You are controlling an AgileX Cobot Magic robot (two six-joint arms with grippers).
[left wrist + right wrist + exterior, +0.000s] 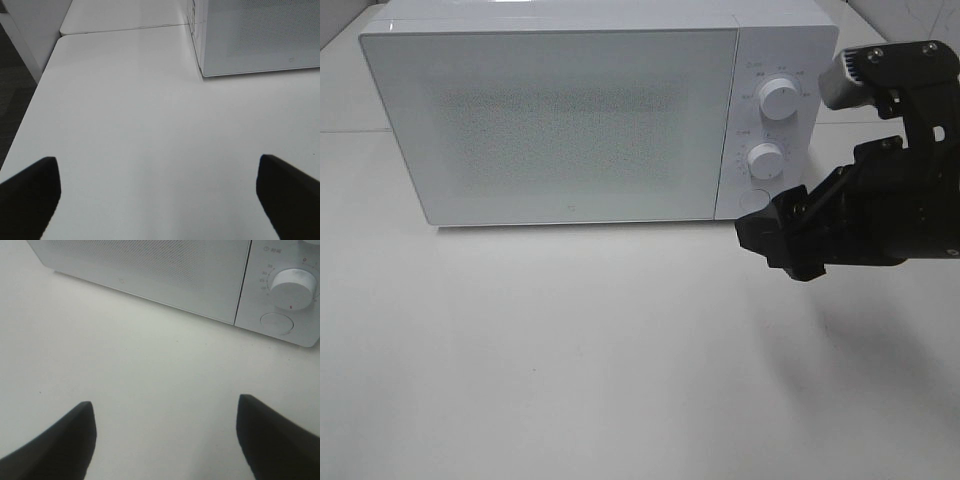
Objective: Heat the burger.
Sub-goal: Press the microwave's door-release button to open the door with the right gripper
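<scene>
A white microwave [560,110] stands at the back of the table with its door shut. It has two round knobs [778,98] and a round door button [276,323] on its right panel. No burger shows in any view. My right gripper [770,240] is open and empty, above the table just in front of the microwave's lower right corner; in the right wrist view its fingers [60,440] are spread wide. My left gripper [160,195] is open and empty over bare table to the left of the microwave; it does not show in the exterior high view.
The white table [570,360] stretches in front of the microwave. In the left wrist view the table's left edge [30,115] drops to a dark floor. A seam [125,29] joins a second tabletop behind.
</scene>
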